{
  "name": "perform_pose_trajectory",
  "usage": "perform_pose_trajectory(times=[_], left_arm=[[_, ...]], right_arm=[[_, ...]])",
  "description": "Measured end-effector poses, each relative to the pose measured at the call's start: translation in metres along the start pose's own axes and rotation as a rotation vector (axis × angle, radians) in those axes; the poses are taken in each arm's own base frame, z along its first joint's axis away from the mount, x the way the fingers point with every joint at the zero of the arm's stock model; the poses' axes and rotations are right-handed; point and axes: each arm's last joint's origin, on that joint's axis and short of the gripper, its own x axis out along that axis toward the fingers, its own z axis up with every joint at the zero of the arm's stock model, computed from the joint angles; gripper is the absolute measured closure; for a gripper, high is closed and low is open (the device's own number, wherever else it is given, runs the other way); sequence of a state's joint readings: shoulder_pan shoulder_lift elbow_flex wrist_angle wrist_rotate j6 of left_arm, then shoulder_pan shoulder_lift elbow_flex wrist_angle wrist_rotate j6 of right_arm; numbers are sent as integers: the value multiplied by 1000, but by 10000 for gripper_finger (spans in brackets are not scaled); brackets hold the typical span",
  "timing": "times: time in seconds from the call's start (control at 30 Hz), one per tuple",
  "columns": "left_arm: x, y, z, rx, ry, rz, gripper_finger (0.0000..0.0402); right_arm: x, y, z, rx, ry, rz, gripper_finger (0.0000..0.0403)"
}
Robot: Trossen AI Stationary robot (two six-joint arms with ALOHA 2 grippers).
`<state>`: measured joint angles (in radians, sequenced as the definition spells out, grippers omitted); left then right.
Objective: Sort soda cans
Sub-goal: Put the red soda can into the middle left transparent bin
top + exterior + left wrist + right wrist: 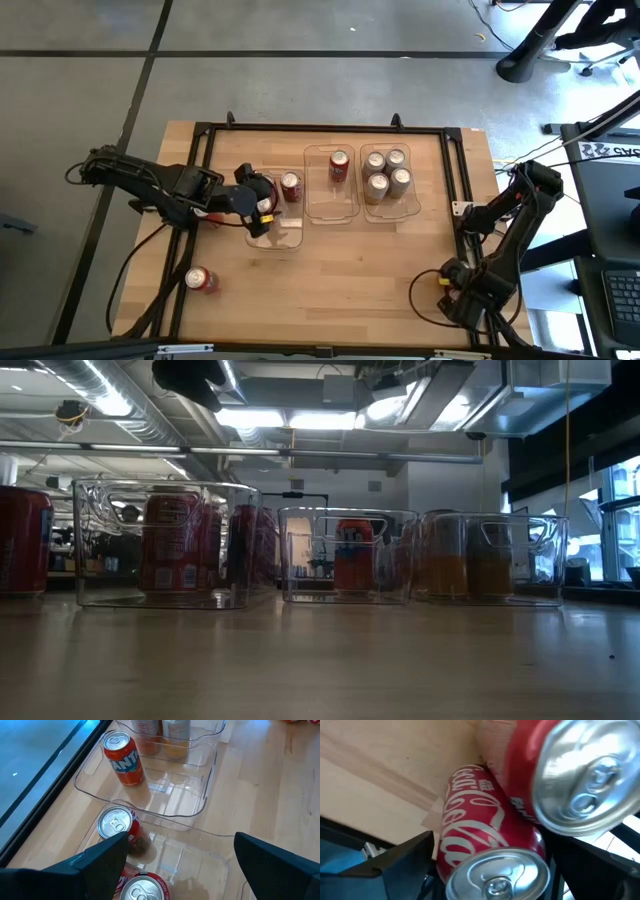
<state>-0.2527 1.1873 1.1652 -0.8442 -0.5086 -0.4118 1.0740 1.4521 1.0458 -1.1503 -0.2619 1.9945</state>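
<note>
**Left fingers spread over the left tray; right arm folded at the bench corner**

Three clear plastic trays stand in a row across the far half of the wooden bench (330,270). The right tray (391,212) holds four gold cans (386,171) packed together. The middle tray (331,212) holds one orange can (339,165) upright at its far end, the rest of it bare. The left tray (282,236) has a red can (290,186) standing at its far end, and the wrist view shows a second red can (142,889) upright just nearer in the same tray. One more red can (201,280) stands upright out on the bench, well apart from the trays, near the left front corner. A black frame runs round the bench edge, and cables trail off the left arm over the left side.

The left gripper (262,200) hangs over the left tray, beside the far red can. Its fingers (100,860) are spread wide and pinch nothing. In the wrist view the second red can sits low between them, close to one finger, while the far red can stands just ahead of that same finger, partly behind its tip. The tray walls stand well below the fingers.

The right gripper (452,280) rests folded at the right front corner of the bench. Its wrist view shows two red cans (485,845) tight against its fingers, one lying lengthwise between them; the fingers do not pinch it.
</note>
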Motion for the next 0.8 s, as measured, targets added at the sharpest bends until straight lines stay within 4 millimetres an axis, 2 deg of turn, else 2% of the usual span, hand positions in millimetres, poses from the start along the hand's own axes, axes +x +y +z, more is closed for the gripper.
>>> perform_pose_trajectory(times=[0.17, 0.37, 0.6, 0.8], left_arm=[[0, 0, 0, -6, -3, -1, 52], [0, -1, 2, -7, -14, -5, 52], [0, -1, 2, -5, -14, -5, 52], [0, -1, 2, -5, -14, -5, 52]], right_arm=[[0, 3, -1, -22, 4, 27, 34], [1, 4, -1, -40, 4, 28, 115], [-1, 7, -3, -91, 12, 53, 119], [-15, 13, -8, -145, -8, 118, 115]])
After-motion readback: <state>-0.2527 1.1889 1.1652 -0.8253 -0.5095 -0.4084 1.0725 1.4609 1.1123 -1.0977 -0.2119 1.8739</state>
